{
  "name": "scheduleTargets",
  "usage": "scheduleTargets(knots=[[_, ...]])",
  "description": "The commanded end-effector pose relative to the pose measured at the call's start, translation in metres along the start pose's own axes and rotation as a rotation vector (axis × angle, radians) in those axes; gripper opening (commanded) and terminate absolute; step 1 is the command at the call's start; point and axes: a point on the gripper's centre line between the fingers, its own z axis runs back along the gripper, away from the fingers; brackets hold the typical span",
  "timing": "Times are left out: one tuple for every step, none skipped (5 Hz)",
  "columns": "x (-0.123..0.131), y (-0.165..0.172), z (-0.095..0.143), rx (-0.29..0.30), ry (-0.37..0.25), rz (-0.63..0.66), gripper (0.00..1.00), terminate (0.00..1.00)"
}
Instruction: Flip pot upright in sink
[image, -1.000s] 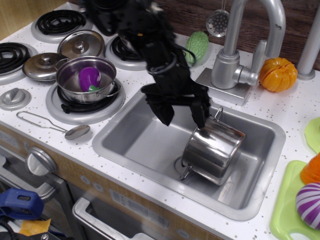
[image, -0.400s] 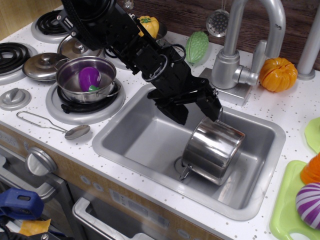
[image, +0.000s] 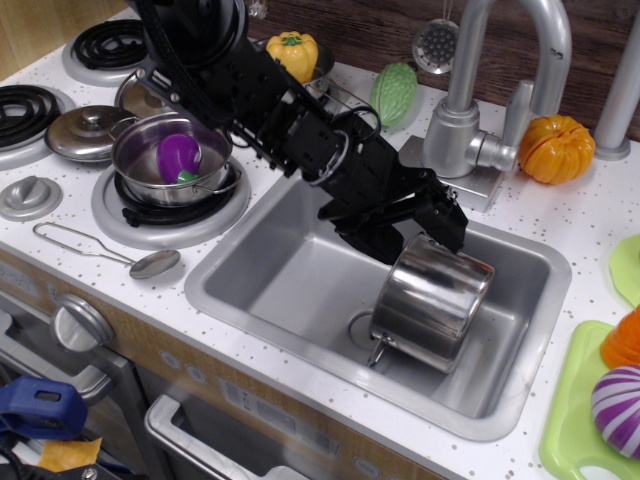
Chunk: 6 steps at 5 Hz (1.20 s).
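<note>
The tall shiny steel pot (image: 432, 302) lies tilted in the right half of the grey sink (image: 270, 270). Its mouth faces down and left toward the sink floor, and its closed base points up and right. One wire loop handle (image: 377, 349) shows at its lower left edge. My black gripper (image: 418, 234) reaches in from the upper left and sits right at the pot's raised upper end. Its jaws are spread, with one finger (image: 384, 242) to the left of the pot's top and the other (image: 450, 226) above it. Whether they touch the pot is unclear.
The faucet (image: 470, 100) stands behind the sink, close to my arm. A shallower pot with a purple eggplant (image: 175, 155) sits on the left burner. Lids (image: 88, 128), a spoon (image: 110, 255), a yellow pepper (image: 292, 50), a green gourd (image: 395, 92), an orange pumpkin (image: 555, 150) and a green board (image: 580, 400) surround the sink.
My arm has swung to the right, and the gripper has moved right along the pot's upper end. The pot has shifted only slightly.
</note>
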Motion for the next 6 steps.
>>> scheduleTargets(knots=[[0.003, -0.012, -0.008, -0.052, -0.052, 0.015, 1.00, 0.00], [0.003, -0.017, -0.015, -0.087, -0.076, 0.037, 1.00, 0.00], [0.002, -0.026, -0.026, -0.123, -0.123, 0.095, 1.00, 0.00], [0.003, -0.030, -0.029, -0.142, -0.145, 0.131, 0.00, 0.00], [0.002, -0.030, -0.030, -0.164, -0.160, 0.147, 0.00, 0.00], [0.001, -0.031, -0.031, -0.183, -0.186, 0.174, 0.00, 0.00]])
